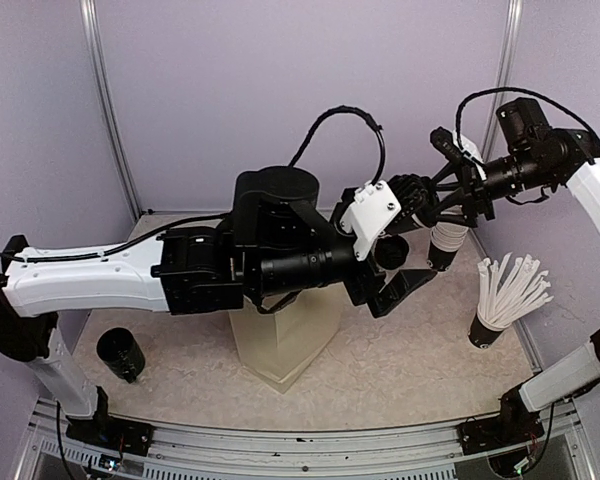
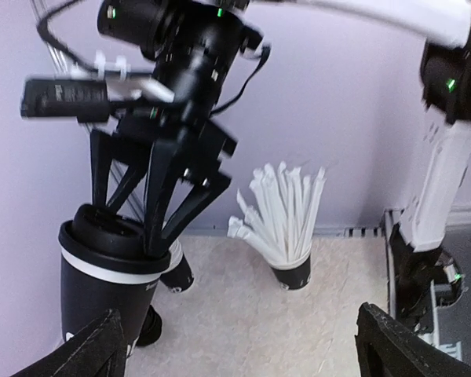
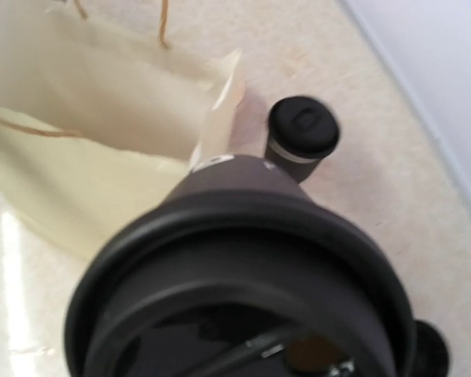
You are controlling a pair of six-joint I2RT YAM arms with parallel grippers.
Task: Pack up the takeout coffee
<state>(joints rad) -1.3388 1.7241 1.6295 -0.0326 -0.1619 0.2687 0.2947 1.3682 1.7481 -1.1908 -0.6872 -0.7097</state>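
The takeout coffee [image 1: 443,255] is a black paper cup with a white band under its black lid. My right gripper [image 1: 440,215] is shut on it from above, its fingers clamped on the lid [image 2: 102,232]. In the right wrist view the lid [image 3: 243,267] fills the lower frame and hides the fingers. My left gripper [image 2: 243,353] is open and empty, reaching across the table. The cup [image 2: 94,283] hangs just inside its left finger [image 2: 86,349]. The cup is held up clear of the table.
A cream paper bag [image 1: 280,340] stands open mid-table [image 3: 102,126]. A second lidded black cup [image 3: 302,133] stands by the bag's corner. A black cup of white sticks [image 1: 490,325] is at the right [image 2: 290,271]. Another black cup [image 1: 120,355] is at the near left.
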